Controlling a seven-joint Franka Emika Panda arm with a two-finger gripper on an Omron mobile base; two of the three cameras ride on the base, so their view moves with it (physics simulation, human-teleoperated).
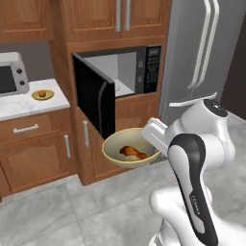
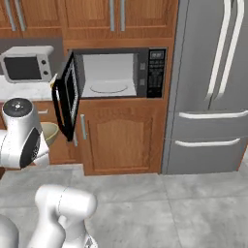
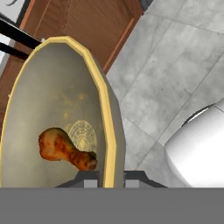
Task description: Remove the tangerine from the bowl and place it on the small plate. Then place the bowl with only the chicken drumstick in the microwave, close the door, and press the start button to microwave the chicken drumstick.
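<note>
Closest to the hand camera: bowl [image 3: 65, 109] rim, pinched between the two fingertips of the gripper [image 3: 110, 177], one finger inside the wall and one outside, jaws nearly closed on the thin yellowish edge. A rim grip like this makes sense for a shallow bowl too wide to span. Chicken drumstick [image 3: 65, 148] lies in the bottom of the bowl near the gripped side; nothing else is in it. From the left base view the bowl [image 1: 130, 148] hangs in mid-air, roughly level, in front of the lower cabinets and below the open door [image 1: 93, 96] of the microwave [image 1: 139, 69]. Level carry presumably keeps the drumstick from sliding out. Tangerine [image 1: 42, 93] sits on the small plate [image 1: 43, 95] on the counter [image 1: 29, 103], well to the left, beside the countertop oven [image 1: 13, 74], so the first part of the task looks done. Door stands swung far out to the left, cavity fully exposed with its turntable [image 2: 112, 87] bare. Judgement: step in hand is carrying the bowl to the cavity; it must rise above the door's lower edge and pass around the door's free edge. Risk: bowl pivoting in the narrow rim pinch, or clipping the door.
</note>
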